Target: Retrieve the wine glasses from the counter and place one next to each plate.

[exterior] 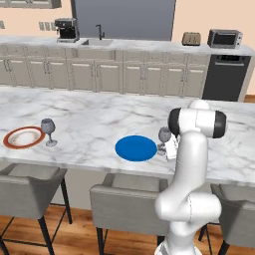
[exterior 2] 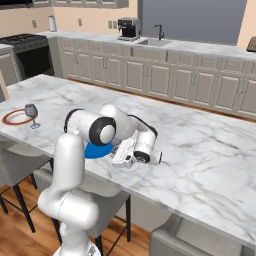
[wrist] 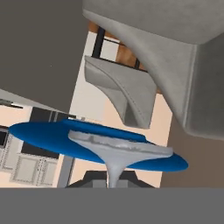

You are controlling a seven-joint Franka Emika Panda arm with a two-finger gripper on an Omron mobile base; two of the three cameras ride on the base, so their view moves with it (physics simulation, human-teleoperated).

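one wine glass (exterior: 48,130) stands right of the white plate (exterior: 24,137). the end effector (exterior: 170,147) sets the second glass (exterior: 164,135) right of the blue plate (exterior: 136,148); i cannot tell its grip.

Two wine glasses stood on the marble bench: one (exterior: 48,130) beside the red-rimmed plate (exterior: 24,138), another (exterior: 164,138) beside the blue plate (exterior: 136,148). That made two plates. Three grey stools (exterior: 31,189) lined the near edge. On the back counter (exterior: 149,46) sat one coffee machine (exterior: 66,29), one toaster (exterior: 191,38) and one toaster oven (exterior: 224,38).
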